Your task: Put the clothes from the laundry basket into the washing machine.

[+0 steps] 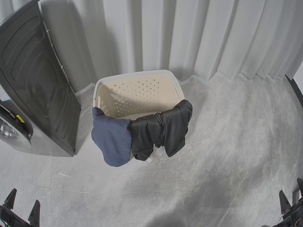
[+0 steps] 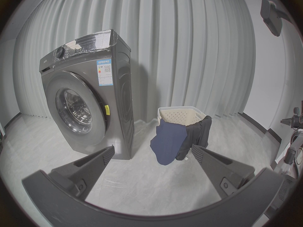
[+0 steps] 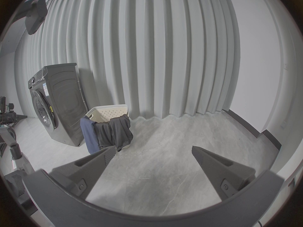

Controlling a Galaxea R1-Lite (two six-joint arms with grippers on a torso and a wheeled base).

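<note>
A white laundry basket point(image 1: 164, 73) stands on the floor by the curtain. Over its near rim hang a navy blue garment point(image 1: 112, 139) and a dark grey garment point(image 1: 164, 130). The dark grey washing machine point(image 1: 34, 85) stands left of the basket, its round door point(image 2: 75, 111) slightly open. My left gripper point(image 1: 22, 205) is open low at the near left, far from the basket. My right gripper point(image 1: 292, 194) is open at the near right, holding nothing. The left wrist view shows the basket point(image 2: 180, 115) and the clothes point(image 2: 169, 141) beyond the spread fingers point(image 2: 91, 164).
White curtains point(image 1: 176, 26) hang behind the basket and machine. Grey marble-like floor point(image 1: 202, 180) stretches wide between me and the basket. A dark baseboard point(image 1: 295, 90) runs along the right wall.
</note>
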